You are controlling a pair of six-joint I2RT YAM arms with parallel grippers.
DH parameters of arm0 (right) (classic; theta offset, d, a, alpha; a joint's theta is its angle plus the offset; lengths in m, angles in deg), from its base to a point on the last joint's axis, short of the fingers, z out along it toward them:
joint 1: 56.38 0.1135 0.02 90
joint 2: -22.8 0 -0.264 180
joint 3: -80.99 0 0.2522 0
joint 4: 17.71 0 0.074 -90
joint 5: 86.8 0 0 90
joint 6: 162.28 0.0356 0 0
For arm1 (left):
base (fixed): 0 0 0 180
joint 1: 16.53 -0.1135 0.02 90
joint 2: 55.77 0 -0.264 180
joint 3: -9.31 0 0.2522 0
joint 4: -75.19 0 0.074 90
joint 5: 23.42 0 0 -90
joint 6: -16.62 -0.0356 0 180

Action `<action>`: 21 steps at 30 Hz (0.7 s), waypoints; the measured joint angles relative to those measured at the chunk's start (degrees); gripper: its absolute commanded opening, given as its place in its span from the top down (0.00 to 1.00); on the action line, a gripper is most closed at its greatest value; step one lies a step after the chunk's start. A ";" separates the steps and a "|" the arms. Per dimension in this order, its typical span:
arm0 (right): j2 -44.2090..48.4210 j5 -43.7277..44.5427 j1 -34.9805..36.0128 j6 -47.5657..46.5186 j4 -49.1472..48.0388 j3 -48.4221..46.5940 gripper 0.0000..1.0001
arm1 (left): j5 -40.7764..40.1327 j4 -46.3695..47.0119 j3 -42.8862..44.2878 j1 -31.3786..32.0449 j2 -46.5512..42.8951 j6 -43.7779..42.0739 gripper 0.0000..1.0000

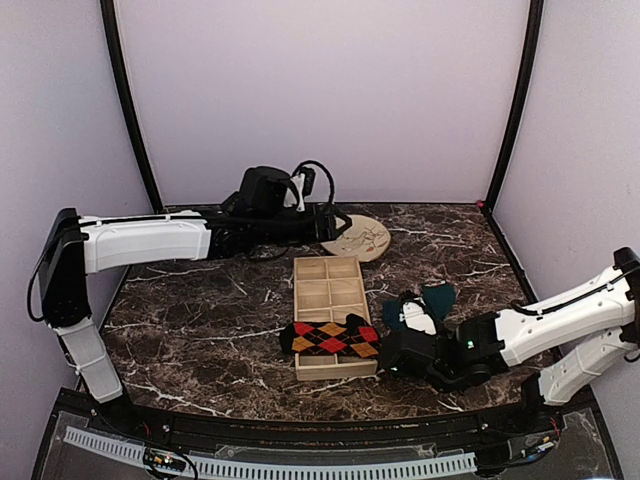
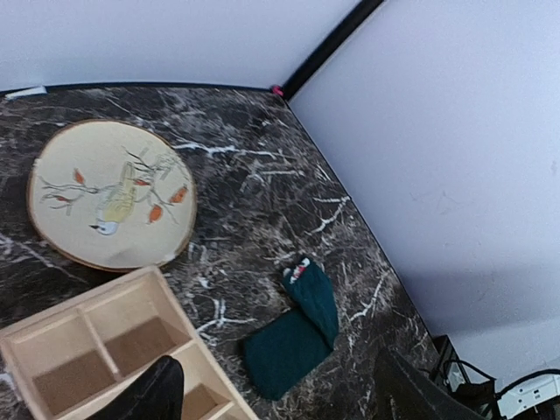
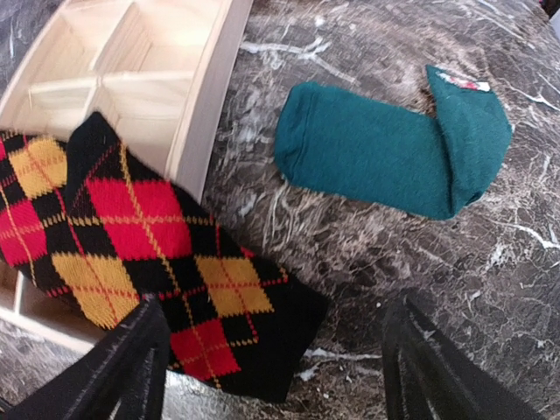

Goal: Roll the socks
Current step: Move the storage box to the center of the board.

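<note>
While the right gripper (image 1: 388, 352) hangs low near the right half of the bench's near edge, its two fingers (image 3: 131, 372) stand wide apart with nothing between them. Just under and ahead of it lie the argyle socks (image 3: 149, 254), black with red, orange and yellow diamonds. They are draped across the near end of a wooden compartment tray (image 1: 325, 280), with one end hanging over the tray's right wall onto the marble bench (image 1: 200, 320).

Farther in, to the right of the tray and not touching it, the teal socks (image 3: 376, 153) lie flat on the bench. One end is folded back over itself, and from overhead the right arm partly hides them. The two pairs are only a small gap apart.

The tray's far compartments hold nothing.

Beyond the tray, near the bench's far edge, a round wooden plaque (image 1: 357, 240) painted with a bird on a branch rests flat. The left gripper (image 1: 340, 222) is stretched out above the bench just beside the plaque. The wrist view shows its fingers (image 2: 149, 394) spread open and holding nothing.
</note>
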 measured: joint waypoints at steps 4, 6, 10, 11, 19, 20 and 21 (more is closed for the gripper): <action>-2.34 -2.43 0.39 -2.29 -0.50 -0.55 0.17 | -4.52 -1.07 -7.72 -0.92 -7.61 0.04 0.19; -4.20 -3.23 0.66 -3.26 -0.72 -1.14 0.17 | -5.90 -2.25 -11.45 -0.94 -9.99 0.42 0.19; -7.17 -3.34 0.98 -4.44 -0.76 -3.19 0.16 | -6.84 -3.76 -17.35 -1.46 -11.80 1.64 0.20; -7.82 -3.43 1.01 -4.68 -0.81 -3.76 0.17 | -6.86 -4.28 -18.53 -1.75 -11.85 1.99 0.21; -9.31 -3.32 1.81 -4.22 -0.39 -4.44 0.17 | -6.38 -6.10 -21.66 -3.50 -11.85 3.69 0.24; -9.31 -3.19 2.12 -3.93 -0.09 -4.46 0.17 | -6.19 -6.10 -21.66 -3.56 -11.82 3.82 0.25; -9.29 -2.99 2.56 -3.63 0.26 -4.48 0.17 | -5.97 -6.10 -21.68 -3.63 -11.82 3.91 0.25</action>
